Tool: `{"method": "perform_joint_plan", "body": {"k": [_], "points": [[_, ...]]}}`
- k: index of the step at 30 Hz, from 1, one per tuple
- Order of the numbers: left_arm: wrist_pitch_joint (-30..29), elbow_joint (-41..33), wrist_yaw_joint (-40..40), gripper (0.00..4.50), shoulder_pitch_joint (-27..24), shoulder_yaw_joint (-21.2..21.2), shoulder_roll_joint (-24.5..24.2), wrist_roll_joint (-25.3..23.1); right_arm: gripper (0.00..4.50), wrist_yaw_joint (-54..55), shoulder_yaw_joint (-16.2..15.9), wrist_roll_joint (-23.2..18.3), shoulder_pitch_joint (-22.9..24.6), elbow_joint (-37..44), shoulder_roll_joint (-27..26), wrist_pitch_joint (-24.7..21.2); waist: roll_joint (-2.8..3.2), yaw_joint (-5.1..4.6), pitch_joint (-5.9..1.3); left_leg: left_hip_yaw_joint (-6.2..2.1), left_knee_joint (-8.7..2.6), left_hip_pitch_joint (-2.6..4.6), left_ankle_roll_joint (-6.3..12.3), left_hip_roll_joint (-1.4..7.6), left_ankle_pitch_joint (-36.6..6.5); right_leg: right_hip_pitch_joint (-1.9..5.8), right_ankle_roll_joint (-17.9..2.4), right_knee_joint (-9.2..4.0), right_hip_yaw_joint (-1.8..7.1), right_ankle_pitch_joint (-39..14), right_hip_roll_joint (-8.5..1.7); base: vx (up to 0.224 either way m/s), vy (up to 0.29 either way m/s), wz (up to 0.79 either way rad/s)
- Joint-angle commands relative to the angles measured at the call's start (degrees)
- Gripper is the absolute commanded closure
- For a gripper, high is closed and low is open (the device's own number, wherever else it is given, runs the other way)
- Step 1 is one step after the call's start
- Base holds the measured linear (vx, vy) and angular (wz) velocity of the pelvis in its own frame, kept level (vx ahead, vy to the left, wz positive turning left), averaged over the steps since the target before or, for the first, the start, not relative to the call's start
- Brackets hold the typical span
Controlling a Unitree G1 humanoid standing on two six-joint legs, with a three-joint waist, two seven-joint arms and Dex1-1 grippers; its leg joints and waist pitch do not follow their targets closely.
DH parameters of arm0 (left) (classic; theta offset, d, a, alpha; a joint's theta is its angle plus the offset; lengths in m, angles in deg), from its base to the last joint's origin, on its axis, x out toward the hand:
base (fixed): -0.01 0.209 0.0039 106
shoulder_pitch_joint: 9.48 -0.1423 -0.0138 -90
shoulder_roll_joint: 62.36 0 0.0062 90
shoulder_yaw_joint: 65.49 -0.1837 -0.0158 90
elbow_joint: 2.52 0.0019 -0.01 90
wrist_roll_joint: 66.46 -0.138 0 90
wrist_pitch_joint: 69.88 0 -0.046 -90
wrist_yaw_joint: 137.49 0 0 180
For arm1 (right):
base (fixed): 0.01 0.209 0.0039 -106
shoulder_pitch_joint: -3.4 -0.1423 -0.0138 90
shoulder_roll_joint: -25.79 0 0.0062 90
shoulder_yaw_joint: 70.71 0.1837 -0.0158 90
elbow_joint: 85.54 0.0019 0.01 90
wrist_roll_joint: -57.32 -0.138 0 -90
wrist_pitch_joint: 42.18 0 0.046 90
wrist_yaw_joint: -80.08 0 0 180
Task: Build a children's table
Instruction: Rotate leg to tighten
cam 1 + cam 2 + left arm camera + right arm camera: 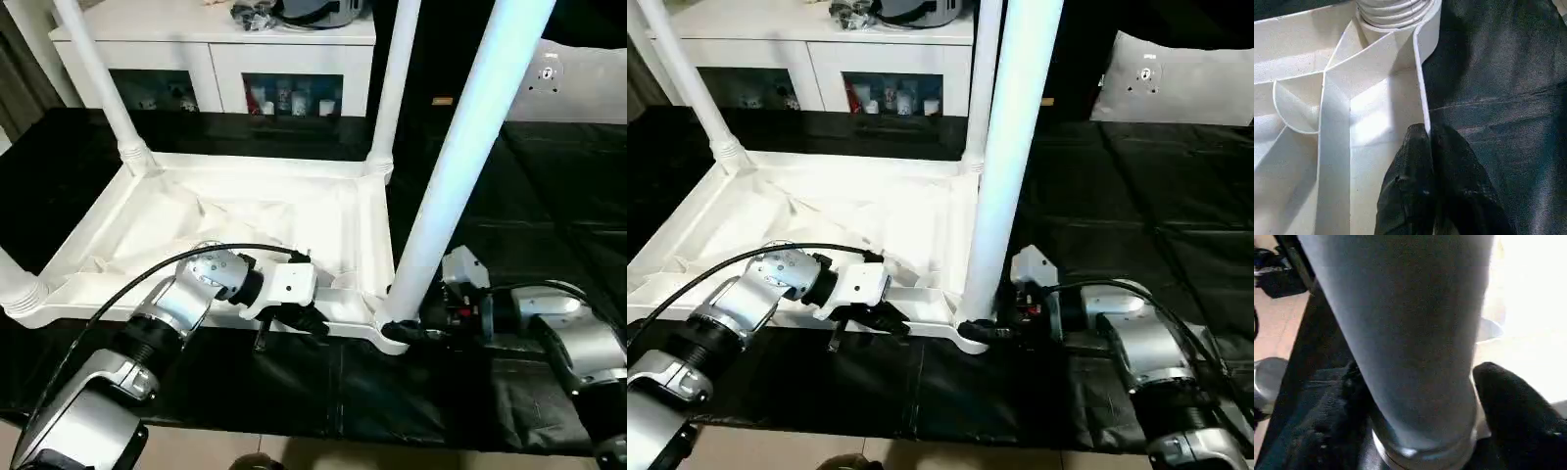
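Observation:
The children's table lies upside down on black cloth, its ribbed white top (pixel 245 215) facing up. Legs stand in the corner sockets: far left (pixel 98 69), far right (pixel 392 88), near left (pixel 15 279). The thick near-right leg (pixel 460 147) rises from the front right socket. My left gripper (pixel 294 323) is shut on the thin near rim of the top (pixel 1422 98), one finger on each side of the wall. My right gripper (pixel 407 328) reaches in from the right. Its black fingers (pixel 1518 416) press on both sides of that leg's base.
A white cabinet (pixel 216 49) with glass doors and clutter on top stands close behind the table. Black cloth (pixel 549 196) covers the surface to the right. A white panel (pixel 1176 78) sits at the far right. The cloth's near edge (pixel 343 431) meets the floor.

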Motion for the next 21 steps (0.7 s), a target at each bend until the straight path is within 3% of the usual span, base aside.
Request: {"method": "perform_joint_plan", "body": {"k": [1, 10, 14, 15, 16, 17, 19, 21], "points": [[0.85, 1.54, 4.97, 4.50, -0.95, -5.00, -0.41, -3.04, 1.47, -0.64, -0.24, -0.82, -0.26, 0.08, 0.08, -0.77, -0.62, -0.27, -3.32, -1.67, -3.48, 0.88, 4.92, 4.75, -7.54, 1.84, -15.04, -3.72, 2.83, -1.44, -6.02, 0.000, 0.000, 0.00], [-0.46, 1.78, 5.31, 4.50, -1.37, -4.19, -0.50, -2.08, 1.78, -1.77, 0.01, -2.49, 1.19, 0.93, -0.40, -3.34, -0.69, -0.17, -3.36, -1.64, -3.43, 0.87, 5.11, 4.76, -7.14, 1.88, -15.16, -3.59, 2.78, -0.98, -6.00, 0.000, 0.000, 0.00], [-6.08, 0.15, 1.02, 4.50, -2.86, -0.85, 1.16, 0.51, 1.78, 3.15, 1.23, -3.90, 3.11, 3.75, -2.45, -7.79, -0.76, -0.15, -3.24, -1.65, -3.54, 0.85, 4.88, 4.79, -7.37, 1.81, -15.00, -3.69, 2.81, -2.34, -6.08, 0.000, 0.000, 0.00], [-6.85, 0.11, -0.28, 4.50, -2.98, -0.26, 1.62, 0.70, 1.78, 4.55, 1.44, -3.78, 3.26, 3.93, -2.94, -8.65, -0.73, -0.17, -3.08, -1.68, -3.68, 0.85, 4.53, 4.79, -8.26, 1.76, -14.80, -3.97, 2.83, -4.17, -6.14, 0.000, 0.000, 0.00], [-9.17, -0.10, -3.36, 4.50, -3.30, 0.97, 2.58, 0.91, 1.78, 8.79, 1.91, -2.76, 3.38, 3.92, -4.36, -9.83, -0.32, -0.25, -3.00, -1.68, -3.78, 0.92, 4.07, 4.87, -8.97, 1.63, -14.74, -3.96, 2.90, -5.15, -6.12, 0.000, 0.000, 0.00], [-10.46, -0.36, -5.43, 4.50, -3.61, 1.68, 3.15, 0.90, 1.78, 12.35, 2.37, -1.96, 3.30, 3.64, -5.68, -10.30, -0.26, -0.50, -2.67, -1.73, -4.03, 1.11, 3.05, 4.78, -11.32, 1.48, -14.41, -4.49, 2.91, -8.95, -6.15, 0.000, 0.000, 0.00], [-17.31, -1.44, -13.50, 4.50, -4.25, 4.05, 5.89, 0.64, 1.78, 23.51, 4.71, -0.45, 2.62, 1.62, -10.91, -10.15, -0.38, -1.18, -2.24, -2.00, -4.53, 1.56, 0.12, 4.52, -16.26, 1.24, -12.46, -5.40, 3.10, -19.09, -6.45, 0.000, 0.000, 0.00], [-22.03, -2.27, -18.55, 4.50, -4.37, 5.65, 8.05, 0.71, 1.78, 29.40, 5.51, 1.18, 2.05, 0.29, -13.38, -10.50, -0.42, -2.05, -2.12, -2.38, -4.90, 1.46, -1.25, 4.48, -17.85, 1.17, -10.69, -5.79, 3.04, -23.26, -6.46, 0.000, 0.000, 0.00]]}}
